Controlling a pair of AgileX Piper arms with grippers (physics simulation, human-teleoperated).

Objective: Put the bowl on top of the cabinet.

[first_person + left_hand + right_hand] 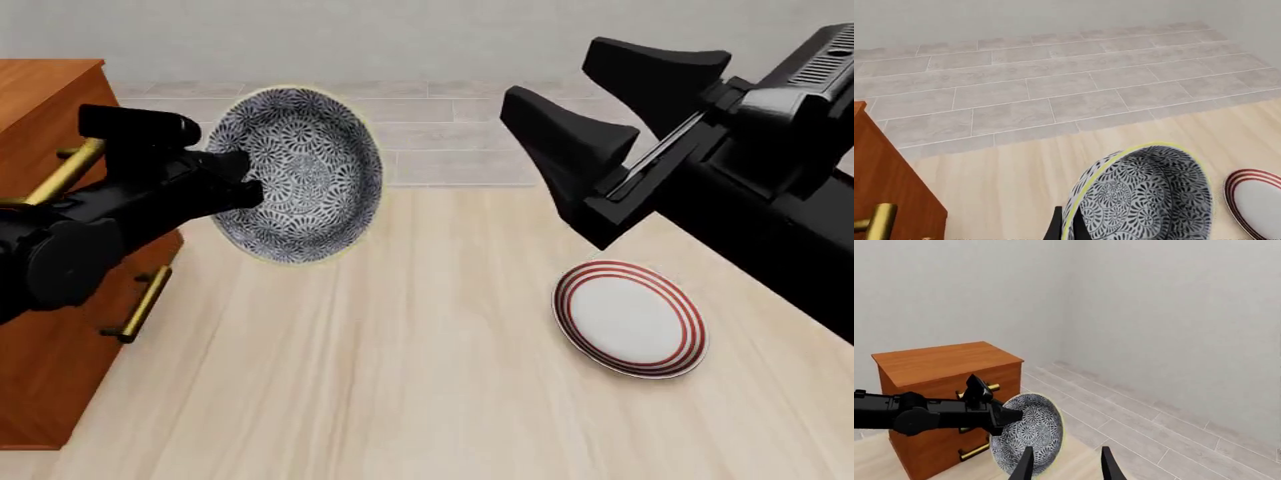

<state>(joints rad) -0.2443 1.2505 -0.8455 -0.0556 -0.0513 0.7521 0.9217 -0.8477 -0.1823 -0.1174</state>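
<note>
The left hand (247, 190) pinches the rim of the bowl (300, 175), holding it tipped on edge in the air above the bench (400, 380), its patterned inside facing the front camera. The bowl hangs just beside the cabinet (47, 110), not on its top. The right hand (601, 120) hovers apart, fingers spread and holding nothing, above the red-ringed plate (627, 318) lying flat on the bench.

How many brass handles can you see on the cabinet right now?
2 clearly in the front view: an upper handle and a lower handle on the cabinet. The left arm holding the bowl crosses the cabinet front, so another may be hidden.
</note>
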